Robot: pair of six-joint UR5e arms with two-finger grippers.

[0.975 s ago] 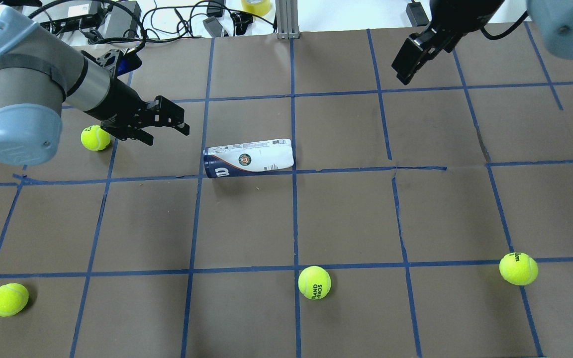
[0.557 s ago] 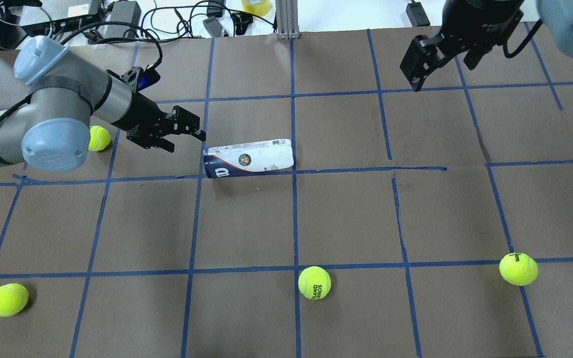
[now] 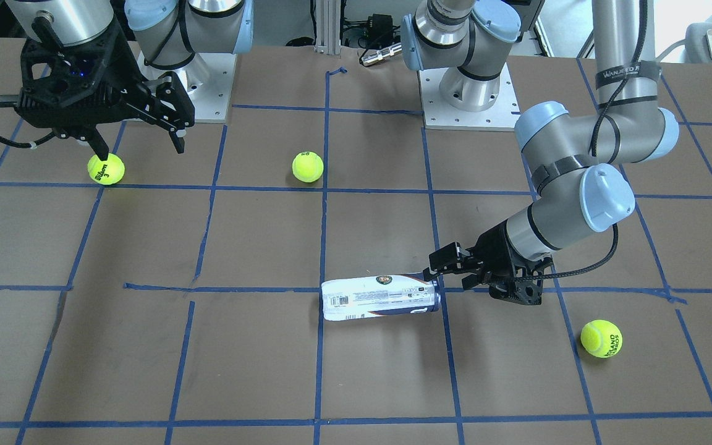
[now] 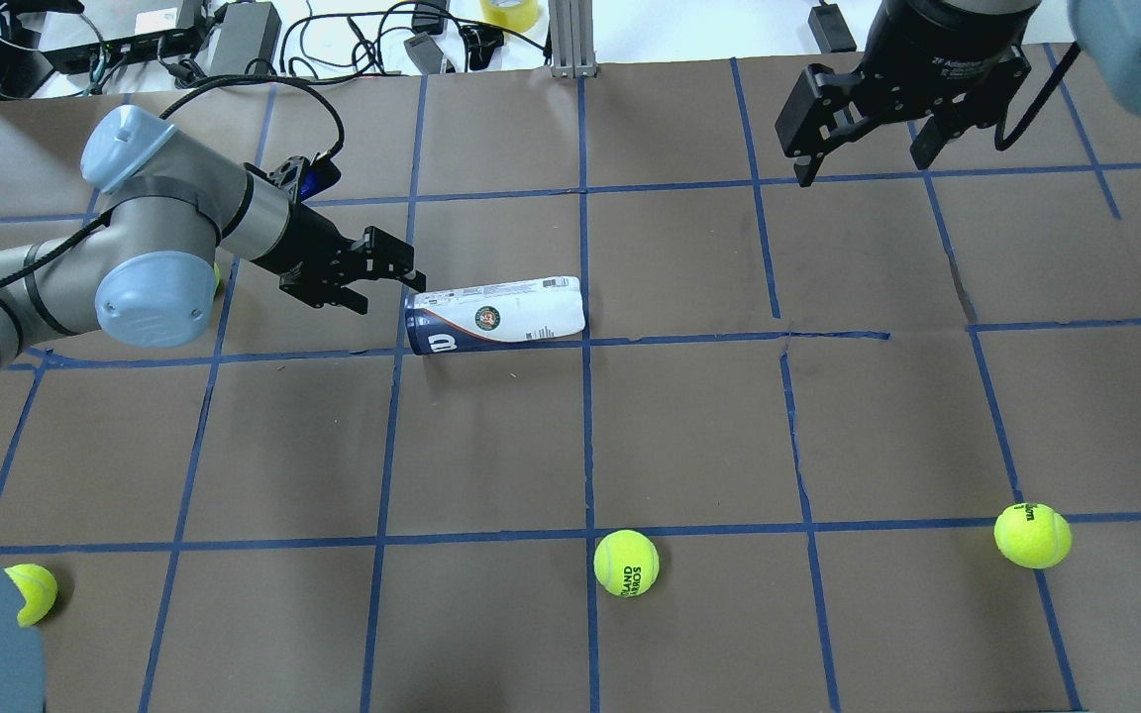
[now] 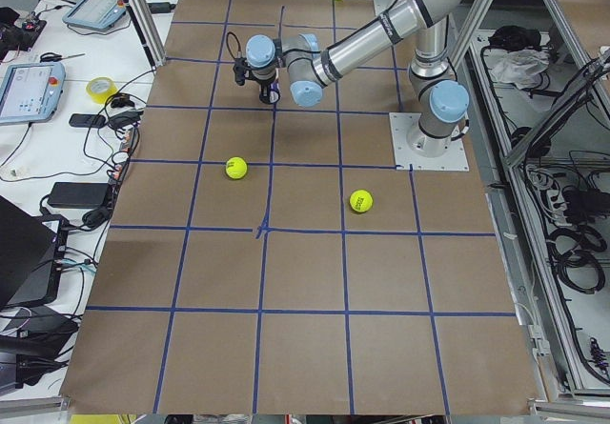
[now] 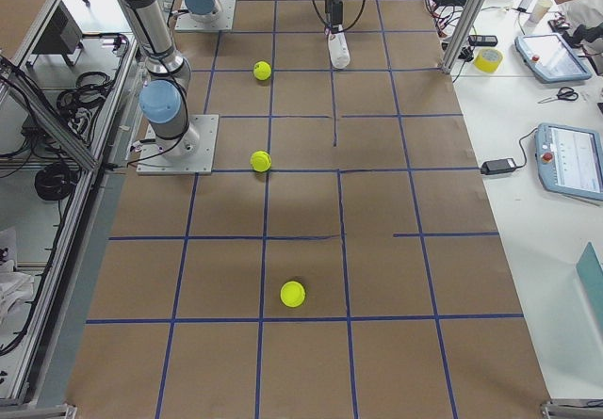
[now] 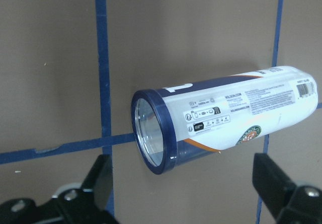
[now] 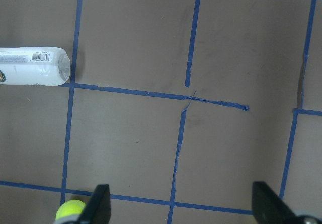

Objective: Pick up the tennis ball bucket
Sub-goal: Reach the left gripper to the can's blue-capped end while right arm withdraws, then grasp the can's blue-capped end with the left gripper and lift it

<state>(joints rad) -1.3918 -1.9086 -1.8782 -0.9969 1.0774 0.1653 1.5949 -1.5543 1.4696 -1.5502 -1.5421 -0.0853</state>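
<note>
The tennis ball bucket (image 4: 496, 315) lies on its side on the brown table, navy end toward my left arm. It also shows in the front view (image 3: 381, 298) and the left wrist view (image 7: 221, 118). My left gripper (image 4: 387, 285) is open and low, right at the can's navy end. In the wrist view its fingers (image 7: 98, 178) flank that open end and hold nothing. My right gripper (image 4: 863, 149) is open and empty, high over the far right of the table, well away from the can. The right wrist view shows the can's white end (image 8: 30, 65).
Yellow-green tennis balls lie at the near middle (image 4: 626, 562), near right (image 4: 1032, 535) and near left (image 4: 31, 592); another is mostly hidden behind my left arm. Cables and power bricks (image 4: 234, 40) line the far edge. Blue tape (image 4: 585, 436) grids the table.
My left arm has moved right and lower, bringing its open gripper up to the can's navy end. My right gripper has turned and shifted slightly. The can has not moved.
</note>
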